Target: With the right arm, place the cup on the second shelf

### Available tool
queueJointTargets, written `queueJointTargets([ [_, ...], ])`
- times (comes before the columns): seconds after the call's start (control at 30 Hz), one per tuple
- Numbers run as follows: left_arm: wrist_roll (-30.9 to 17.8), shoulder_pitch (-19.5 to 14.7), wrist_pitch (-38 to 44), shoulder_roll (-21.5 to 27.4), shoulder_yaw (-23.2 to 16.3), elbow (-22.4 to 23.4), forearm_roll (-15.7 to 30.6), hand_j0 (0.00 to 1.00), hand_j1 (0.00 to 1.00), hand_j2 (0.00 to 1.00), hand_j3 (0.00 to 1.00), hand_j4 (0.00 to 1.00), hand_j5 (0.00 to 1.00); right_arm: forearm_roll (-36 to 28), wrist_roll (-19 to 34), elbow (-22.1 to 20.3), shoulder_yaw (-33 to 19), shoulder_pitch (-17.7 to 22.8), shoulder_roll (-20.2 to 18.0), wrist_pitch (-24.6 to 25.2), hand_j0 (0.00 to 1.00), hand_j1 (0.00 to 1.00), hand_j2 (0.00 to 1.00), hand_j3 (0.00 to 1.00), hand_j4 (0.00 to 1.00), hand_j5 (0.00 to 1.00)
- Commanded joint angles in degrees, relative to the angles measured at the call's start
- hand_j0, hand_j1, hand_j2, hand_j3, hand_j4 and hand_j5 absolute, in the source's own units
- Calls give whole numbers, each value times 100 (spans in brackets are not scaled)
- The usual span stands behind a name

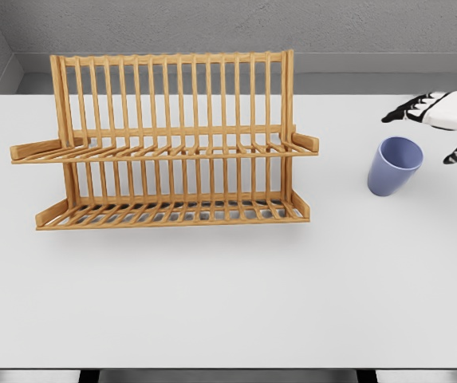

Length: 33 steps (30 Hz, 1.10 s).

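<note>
A smooth, matte white table (228,303) fills my view. On it stands a wooden dish rack (172,140) of thin, honey-coloured slats, with an upright slatted back and two slatted shelves, the upper one (164,150) above the lower one (172,212). To its right, well apart, a plain blue-violet cup (395,165) sits upright on the table, tapered and rimmed smooth. My right hand (443,120), white with black fingertips, hovers just beside the cup's rim, fingers spread and holding nothing.
</note>
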Motion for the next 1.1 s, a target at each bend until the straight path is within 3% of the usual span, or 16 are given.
queueJointTargets([
  [0.0,-1,0,0,0,0,0,1,100,100,100,100,100,100,-6,16,108,105,-9,62,16,100,100,100,100,100,100],
  [0.2,-1,0,0,0,0,0,1,100,100,100,100,100,100,3,16,775,974,-545,379,16,100,100,100,100,100,100],
  [0.6,-1,0,0,0,0,0,1,100,100,100,100,100,100,3,16,1180,1238,-756,590,16,100,100,100,100,100,100],
  [1.07,-1,0,0,0,0,0,1,100,100,100,100,100,100,11,16,916,1309,-817,616,16,100,100,100,100,100,100],
])
